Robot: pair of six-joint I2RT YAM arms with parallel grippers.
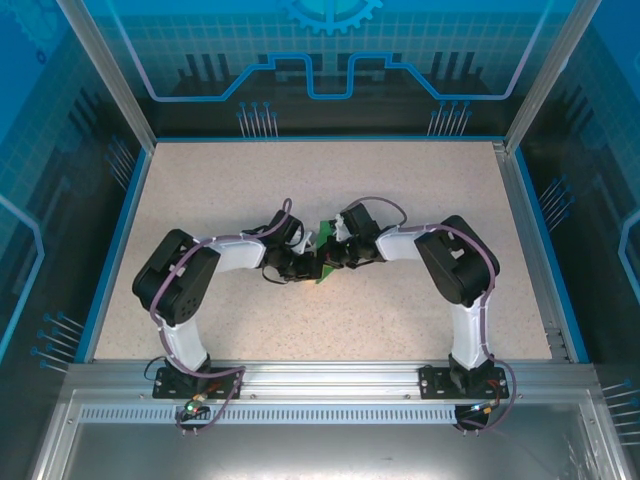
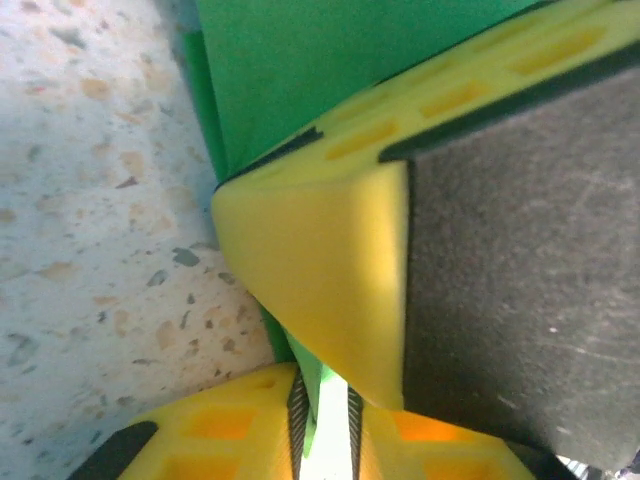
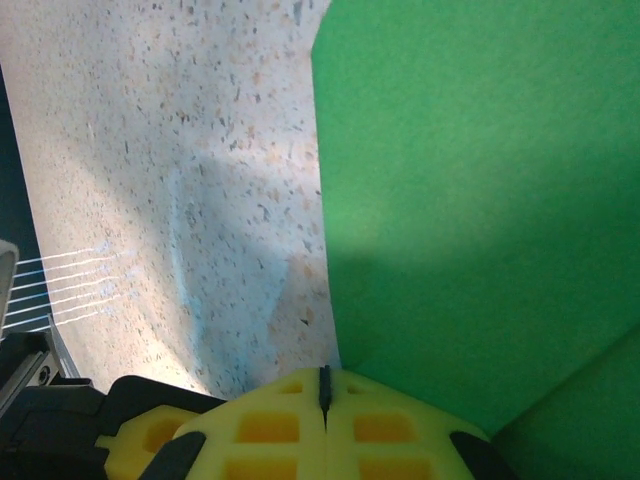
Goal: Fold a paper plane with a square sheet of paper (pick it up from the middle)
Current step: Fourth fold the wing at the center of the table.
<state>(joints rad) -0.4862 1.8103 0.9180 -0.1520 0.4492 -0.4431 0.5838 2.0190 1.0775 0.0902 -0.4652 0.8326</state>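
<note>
You're looking at a robotics lab cell: a speckled beige stone-look table (image 1: 400, 200), framed by silver aluminium rails (image 1: 330, 372), walled by blue translucent gear-printed panels (image 1: 200, 50).

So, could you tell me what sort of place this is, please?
Probably an enclosed robot work cell: a speckled tabletop walled by aluminium posts and blue printed panels, with robot arms bolted to a front rail.

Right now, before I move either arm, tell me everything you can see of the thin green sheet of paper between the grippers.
The thin green sheet of paper is plain, matte and folded, a second layer showing behind one edge. It sits centrally between the arms, over the speckled table, pinched by the right gripper, shut on it, while the left gripper is opening.
</note>
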